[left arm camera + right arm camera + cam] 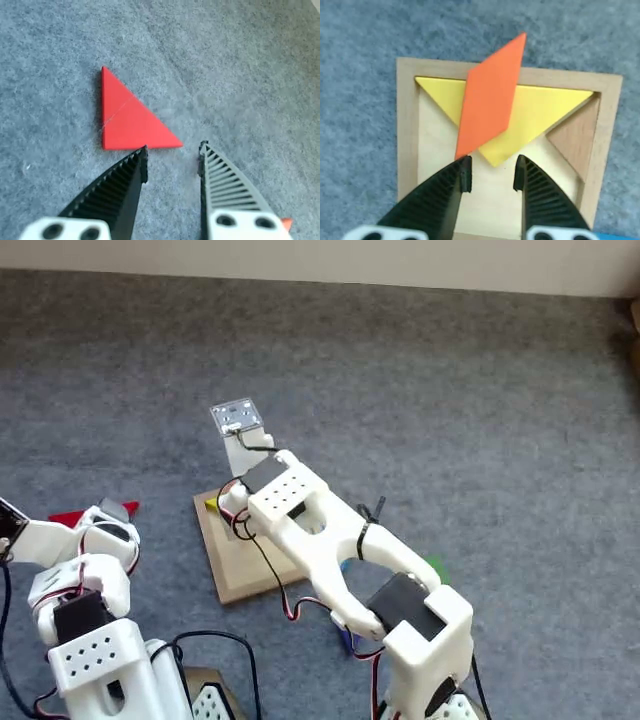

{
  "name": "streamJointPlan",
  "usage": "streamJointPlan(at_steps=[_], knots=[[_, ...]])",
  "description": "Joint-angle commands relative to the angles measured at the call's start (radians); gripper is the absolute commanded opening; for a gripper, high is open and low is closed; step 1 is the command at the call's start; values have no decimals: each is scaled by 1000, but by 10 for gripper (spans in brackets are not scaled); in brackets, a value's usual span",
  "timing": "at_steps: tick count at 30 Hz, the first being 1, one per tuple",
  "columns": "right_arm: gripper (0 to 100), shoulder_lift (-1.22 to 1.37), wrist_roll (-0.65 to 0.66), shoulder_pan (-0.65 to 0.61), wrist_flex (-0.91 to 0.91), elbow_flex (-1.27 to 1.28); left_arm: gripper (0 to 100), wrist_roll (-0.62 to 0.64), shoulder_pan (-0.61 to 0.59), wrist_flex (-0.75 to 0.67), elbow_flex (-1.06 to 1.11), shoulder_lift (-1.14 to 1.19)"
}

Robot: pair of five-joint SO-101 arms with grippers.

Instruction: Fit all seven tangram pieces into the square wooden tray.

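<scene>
A red triangle lies flat on the grey carpet, just past the tips of my open left gripper. In the high view the red triangle sits at the far left beside that arm. My right gripper hangs open over the square wooden tray. A yellow triangle lies inside the tray along one side. An orange parallelogram rests across the yellow triangle, with one end over the tray's rim. A brown triangle fills a corner. The right arm hides much of the tray.
A green piece and a blue piece peek out beside the right arm on the carpet. A bit of an orange thing shows beside the left gripper. Open carpet stretches behind and to the right of the tray.
</scene>
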Motion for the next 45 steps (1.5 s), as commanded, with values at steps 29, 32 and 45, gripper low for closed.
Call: streamJointPlan(at_steps=[29, 32, 45], knots=[[153, 145, -8, 24, -139, -35, 171, -12, -7, -57, 21, -15], [153, 145, -6, 25, -59, -35, 171, -12, -7, -57, 21, -15], [153, 145, -3, 27, 325, -33, 171, -14, -15, -57, 24, -15]])
